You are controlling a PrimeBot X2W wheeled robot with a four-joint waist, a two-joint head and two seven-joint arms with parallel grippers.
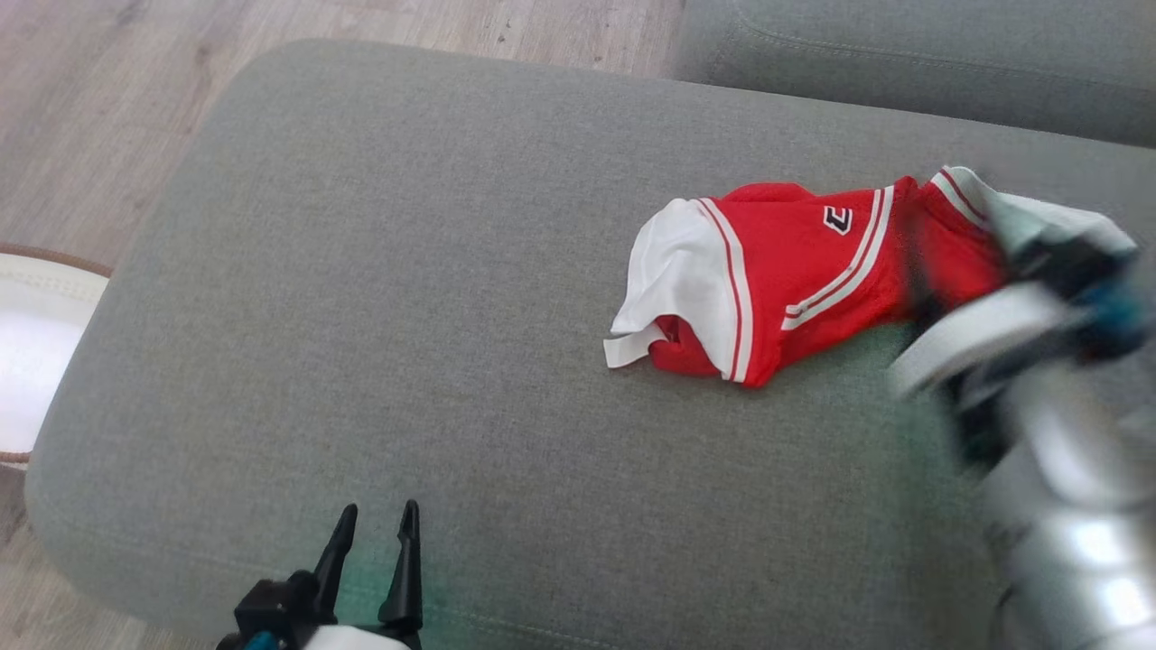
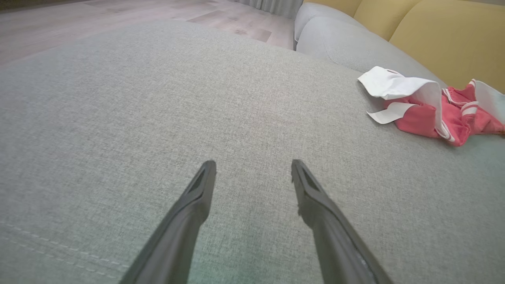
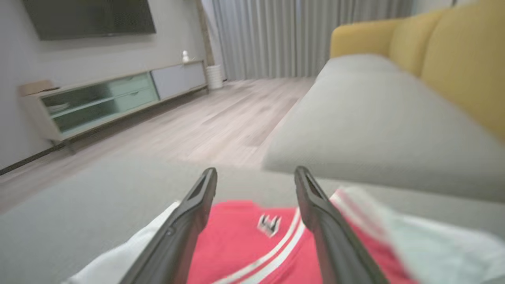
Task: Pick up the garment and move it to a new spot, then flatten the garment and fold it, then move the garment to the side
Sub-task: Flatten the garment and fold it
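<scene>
The garment (image 1: 795, 271) is a red piece with white stripes and a white lining, lying crumpled on the right part of a grey sofa cushion (image 1: 406, 271). It also appears in the left wrist view (image 2: 430, 114), far right. My right arm (image 1: 993, 334), blurred, reaches over the garment's right end. In the right wrist view, my right gripper (image 3: 255, 173) stands open just above the red cloth (image 3: 244, 244), with nothing between its fingers. My left gripper (image 1: 379, 510) is open at the cushion's near edge, well left of the garment, and holds nothing (image 2: 253, 163).
A second grey cushion (image 1: 903, 54) lies behind at the upper right, with yellow backrests (image 2: 453, 35) beyond. Wooden floor (image 1: 90, 90) runs along the left. A white round thing with a brown rim (image 1: 36, 343) sits on the floor at the left. A low cabinet (image 3: 98, 102) stands against the wall.
</scene>
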